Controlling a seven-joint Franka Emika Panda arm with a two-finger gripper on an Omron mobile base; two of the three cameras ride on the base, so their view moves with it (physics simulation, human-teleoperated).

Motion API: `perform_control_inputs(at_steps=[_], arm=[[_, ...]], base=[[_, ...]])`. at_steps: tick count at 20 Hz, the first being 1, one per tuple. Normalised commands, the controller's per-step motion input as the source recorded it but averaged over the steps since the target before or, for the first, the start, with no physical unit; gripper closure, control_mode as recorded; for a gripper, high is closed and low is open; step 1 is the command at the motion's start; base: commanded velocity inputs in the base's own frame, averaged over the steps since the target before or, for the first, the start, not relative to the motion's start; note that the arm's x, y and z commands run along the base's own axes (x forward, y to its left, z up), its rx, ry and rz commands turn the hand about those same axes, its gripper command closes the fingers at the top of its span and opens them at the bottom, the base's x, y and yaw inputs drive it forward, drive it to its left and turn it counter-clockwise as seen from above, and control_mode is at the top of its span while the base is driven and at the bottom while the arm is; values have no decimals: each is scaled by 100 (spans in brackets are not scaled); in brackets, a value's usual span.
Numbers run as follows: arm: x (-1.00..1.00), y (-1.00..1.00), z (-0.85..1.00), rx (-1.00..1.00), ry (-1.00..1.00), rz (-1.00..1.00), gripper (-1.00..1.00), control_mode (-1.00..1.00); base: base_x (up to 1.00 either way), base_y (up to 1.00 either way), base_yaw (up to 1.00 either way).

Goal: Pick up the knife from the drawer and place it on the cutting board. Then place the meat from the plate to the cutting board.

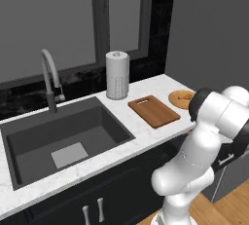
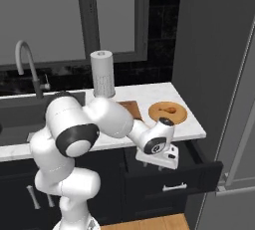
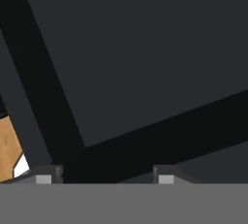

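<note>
From the left base view, the cutting board [image 1: 153,111] sat bare on the tabletop [image 1: 146,136], the plate [image 1: 182,98] just beside it. From the right, my hand was down in the open drawer [image 2: 199,172], below the plate with the meat [image 2: 168,108]. Hand view: dark drawer floor, no knife spotted, fingers [image 3: 164,175] apart, can't tell if gripping. I'd center on the handle first.

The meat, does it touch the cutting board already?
Apart. The right base view shows the meat lying on the plate, with a strip of white counter between the plate and the cutting board.
</note>
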Motion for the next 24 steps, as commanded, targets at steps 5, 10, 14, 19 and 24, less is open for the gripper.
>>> perform_control_inputs(at_steps=[5, 10, 14, 19, 24], arm=[[-27, -1, -39, 0, 7, 0, -100, -100], [-92, 0, -63, 0, 12, 0, -100, -100], [-100, 0, -65, 0, 11, 0, -100, -100], [-100, -3, -71, 0, 9, 0, -100, -100], [-100, -3, -67, 0, 6, 0, -100, -100]], base=[[0, 0, 0], [0, 0, 0], [0, 0, 0], [0, 0, 0], [0, 0, 0]])
